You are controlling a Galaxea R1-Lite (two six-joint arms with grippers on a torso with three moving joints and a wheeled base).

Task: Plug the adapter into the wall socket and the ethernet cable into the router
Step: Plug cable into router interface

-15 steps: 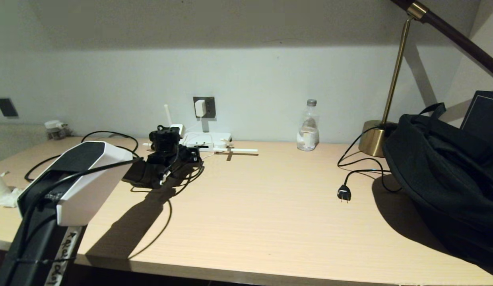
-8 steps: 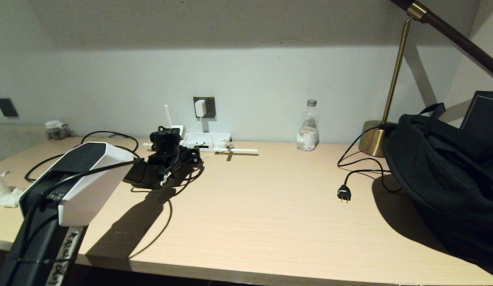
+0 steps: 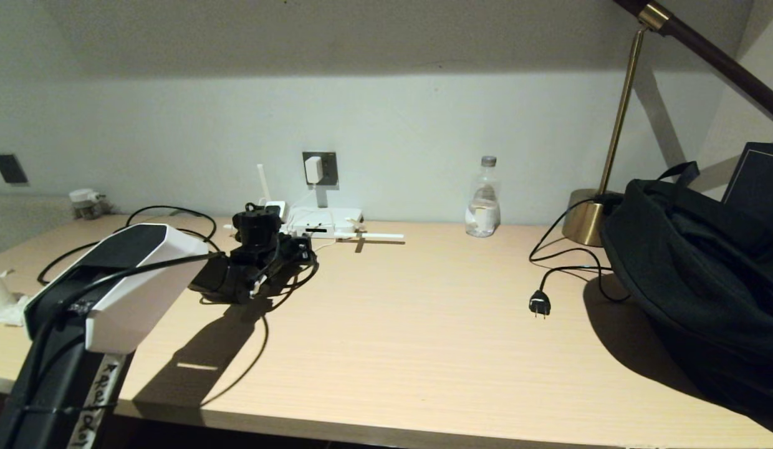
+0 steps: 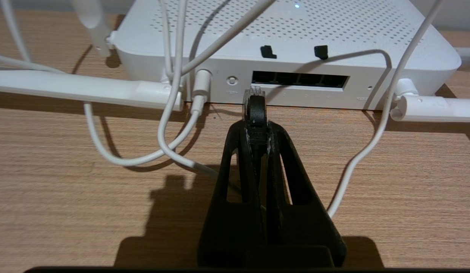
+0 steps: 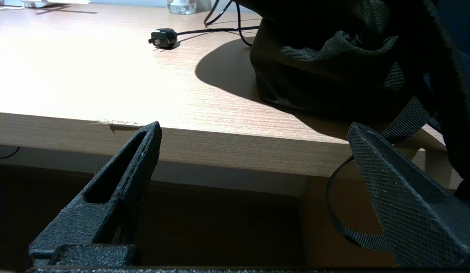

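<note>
Left fingers (image 4: pixel 256 125) clamped, right fingers (image 5: pixel 390 182) apparently spread.

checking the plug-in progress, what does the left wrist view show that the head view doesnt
Only the left wrist view: the left tool shut on the ethernet cable, its clear connector just short of the router's dark port row.
Only the head view: the adapter seated in the wall socket, plus a water bottle.
Both: the white router on the desk.

Pale wall (image 3: pixel 424 118) behind lamplit wooden desk (image 3: pixel 411 324)
</note>
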